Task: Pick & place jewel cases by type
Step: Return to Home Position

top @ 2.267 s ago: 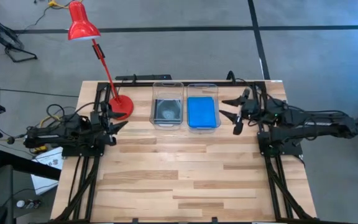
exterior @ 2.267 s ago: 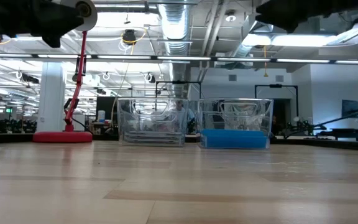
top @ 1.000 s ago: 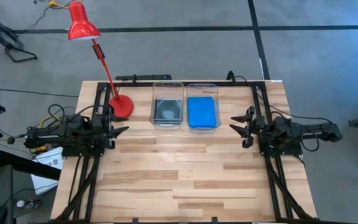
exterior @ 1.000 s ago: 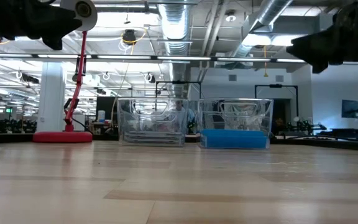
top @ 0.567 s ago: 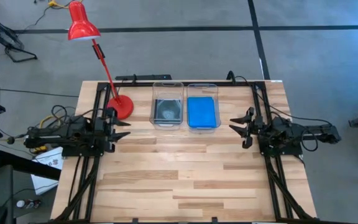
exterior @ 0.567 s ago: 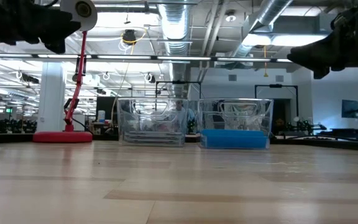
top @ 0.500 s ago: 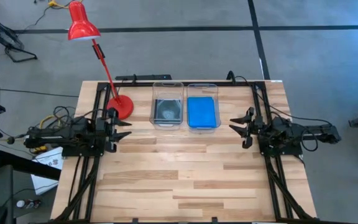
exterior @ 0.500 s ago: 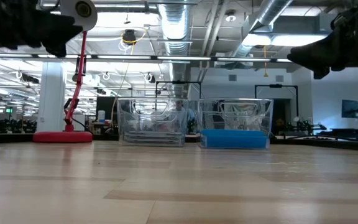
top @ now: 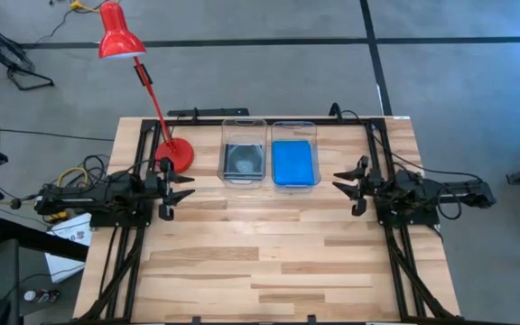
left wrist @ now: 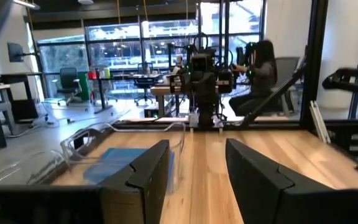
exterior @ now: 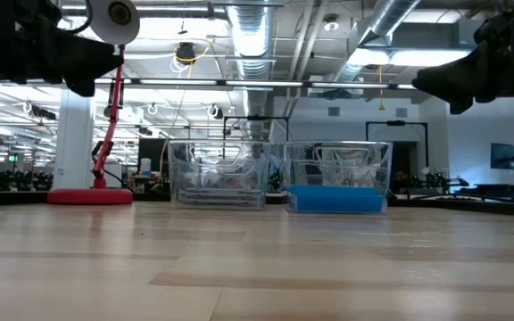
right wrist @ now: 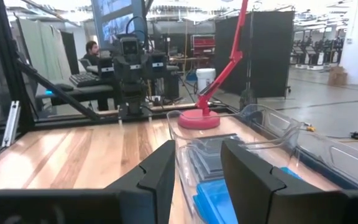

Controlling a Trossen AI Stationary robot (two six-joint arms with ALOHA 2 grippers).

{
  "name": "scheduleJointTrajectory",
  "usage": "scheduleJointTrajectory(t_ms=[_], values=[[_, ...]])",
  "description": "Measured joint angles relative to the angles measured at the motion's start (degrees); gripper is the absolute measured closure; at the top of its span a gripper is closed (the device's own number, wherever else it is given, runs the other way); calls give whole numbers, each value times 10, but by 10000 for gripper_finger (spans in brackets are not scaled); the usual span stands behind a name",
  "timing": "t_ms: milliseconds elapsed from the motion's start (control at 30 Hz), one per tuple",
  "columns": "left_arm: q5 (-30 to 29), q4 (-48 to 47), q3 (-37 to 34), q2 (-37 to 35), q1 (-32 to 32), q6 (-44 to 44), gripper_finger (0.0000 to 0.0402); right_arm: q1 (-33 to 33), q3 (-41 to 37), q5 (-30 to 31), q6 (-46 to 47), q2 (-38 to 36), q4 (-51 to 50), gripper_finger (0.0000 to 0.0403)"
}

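Observation:
Two clear bins stand side by side at the table's far middle. The left bin [top: 243, 151] holds clear/dark grey jewel cases [top: 244, 161] showing a disc; the right bin [top: 294, 154] holds bright blue jewel cases [top: 294, 163]. The low view shows the blue stack [exterior: 335, 198] lying flat on its bin's floor. My left gripper [top: 185, 187] hovers open near the left edge, pointing right. My right gripper [top: 338, 182] hovers open near the right edge, just right of the blue bin, pointing left. Both are empty in the wrist views: left gripper [left wrist: 194, 168], right gripper [right wrist: 197, 165].
A red desk lamp stands with its base [top: 175, 155] at the far left, just left of the grey-case bin. Bare wood [top: 260, 244] fills the middle and near part of the table. Beyond the table, a person [left wrist: 263, 62] sits at a desk.
My left gripper has moved a little down and toward the table's near side, staying above the table. My right arm has moved lower. The bins and the cases have not moved.

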Motion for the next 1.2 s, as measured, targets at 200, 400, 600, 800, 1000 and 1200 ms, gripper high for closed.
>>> scheduleJointTrajectory(t_ms=[200,400,600,800,1000,1200], values=[[1,-53,0,0,0,21,249,0,0,0,11,13,0,280],[23,-62,0,4,0,21,249,0,0,0,22,22,0,280],[20,-62,0,4,0,14,249,0,0,-36,37,24,-5,280],[4,-61,0,4,0,10,249,0,0,-49,26,24,-8,280],[5,-61,-1,4,0,8,249,-1,0,-47,26,23,-8,280],[5,-61,-1,4,0,13,249,-1,0,-46,26,23,-7,280]])
